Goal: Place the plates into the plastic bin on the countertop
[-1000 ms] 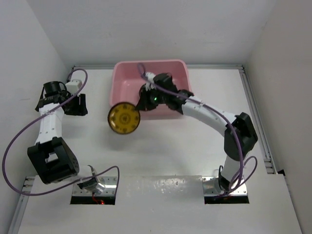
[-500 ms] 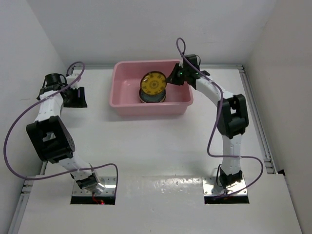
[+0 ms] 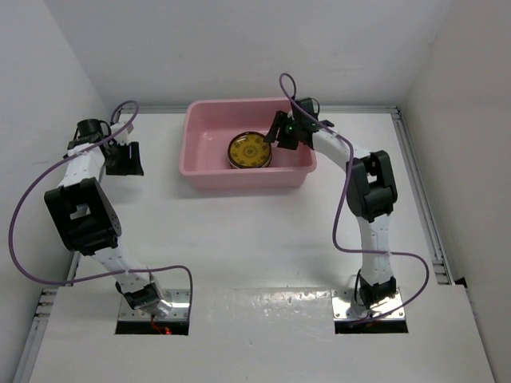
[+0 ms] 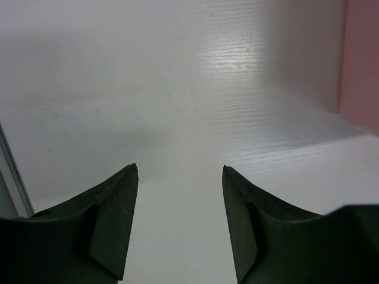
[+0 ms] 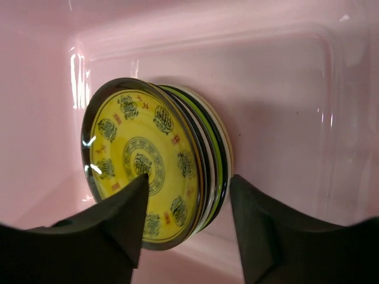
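The plates (image 3: 250,150) lay stacked inside the bin (image 3: 209,177), a yellow one on top. The right end effector (image 3: 278,134) hung just beside the stack, at the bin's right end, its jaws apart and gripping nothing. The left end effector (image 3: 126,159) stood over the bench (image 3: 239,239), well left of the bin, jaws wide and holding nothing

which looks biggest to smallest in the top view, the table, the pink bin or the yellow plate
1. table
2. pink bin
3. yellow plate, lying inside the bin

The gaps are clear, with no ties.
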